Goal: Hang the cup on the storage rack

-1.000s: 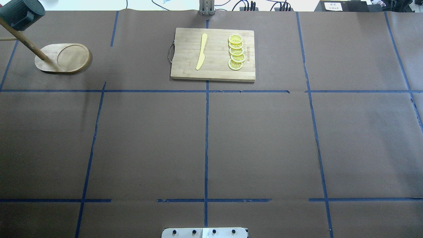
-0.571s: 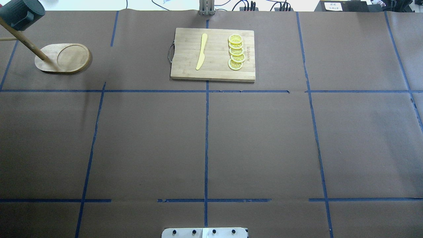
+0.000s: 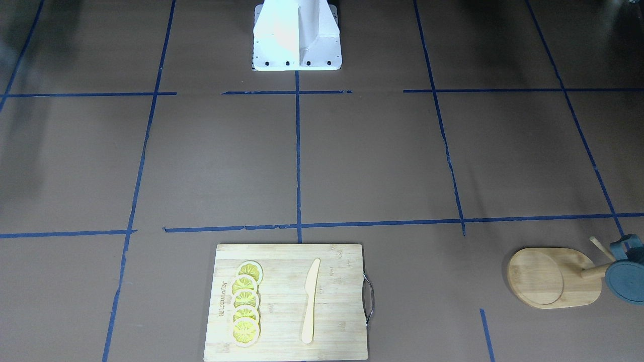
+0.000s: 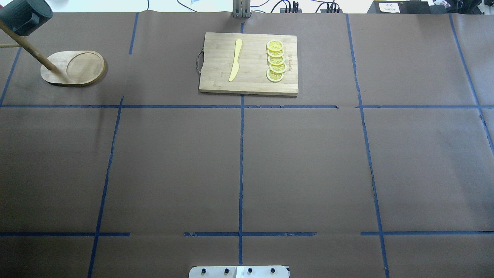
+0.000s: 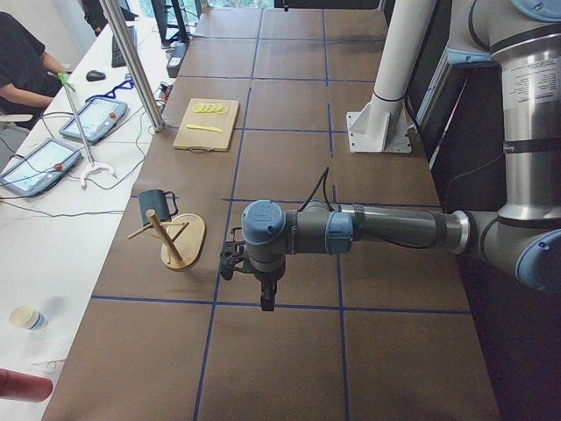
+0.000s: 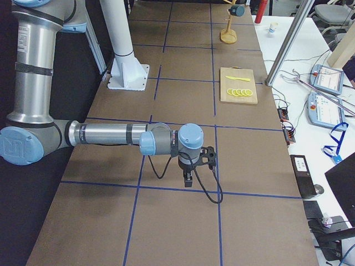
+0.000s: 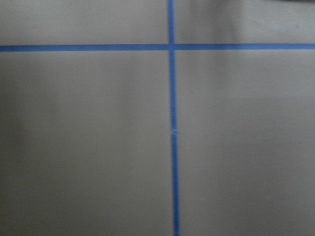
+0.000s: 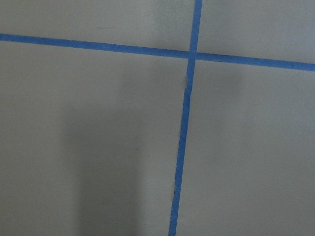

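We cannot tell if left gripper [image 5: 266, 303] or right gripper [image 6: 187, 182] is clenched; far from both, matte cup [image 5: 156, 207] hangs on slim-pegged bamboo storage rack [image 5: 184, 244].

The cup [image 4: 24, 16] and the storage rack [image 4: 77, 68] run off the overhead view's corner.

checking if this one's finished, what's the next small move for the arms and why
Probably none: I would leave both arms where they are. The cup already appears to hang by its handle from a peg of the storage rack, clear of the table. The left gripper and right gripper hover over bare table far from it, and the wrist views show only tape lines.
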